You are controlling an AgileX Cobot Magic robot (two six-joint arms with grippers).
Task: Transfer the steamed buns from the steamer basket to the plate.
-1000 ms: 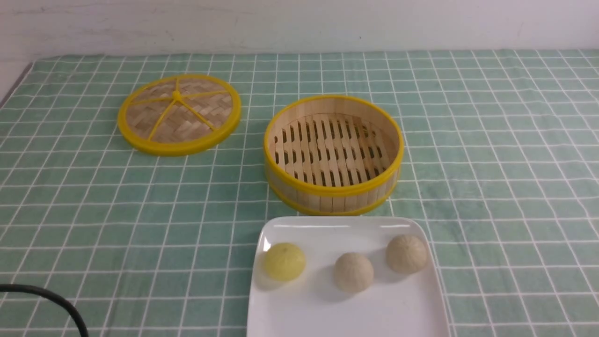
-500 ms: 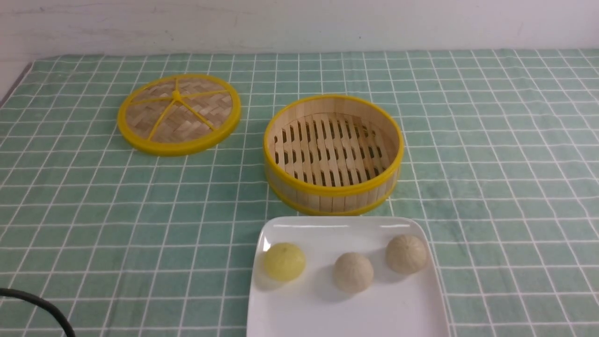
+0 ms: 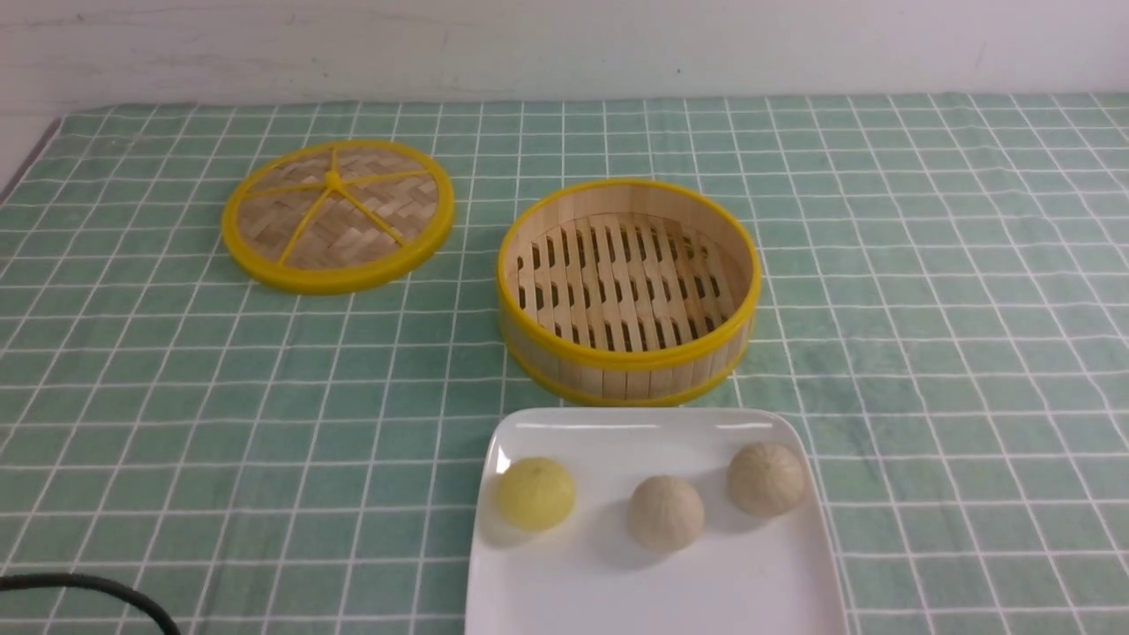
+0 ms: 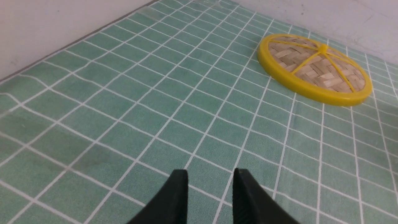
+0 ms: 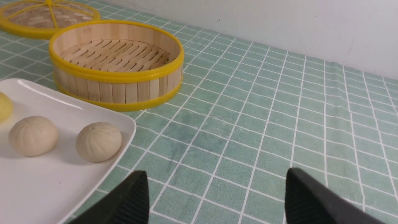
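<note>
The right hand (image 5: 216,171) is spread wide and empty, low over the green checked cloth (image 5: 248,124) just right of the plate (image 5: 46,193); the left hand (image 4: 210,171) is partly parted with nothing between its fingers, over the bench's left side, nearer than the lid (image 4: 314,67); on the plate, near centre, sit the pale yellow bun (image 3: 536,492) at left, the middle cream bun (image 3: 666,512) and the right cream bun (image 3: 766,478); just beyond, the steamer basket (image 3: 628,366) shows its bare slatted floor; what is probably a dark cable (image 3: 88,586) crosses the near left corner.
</note>
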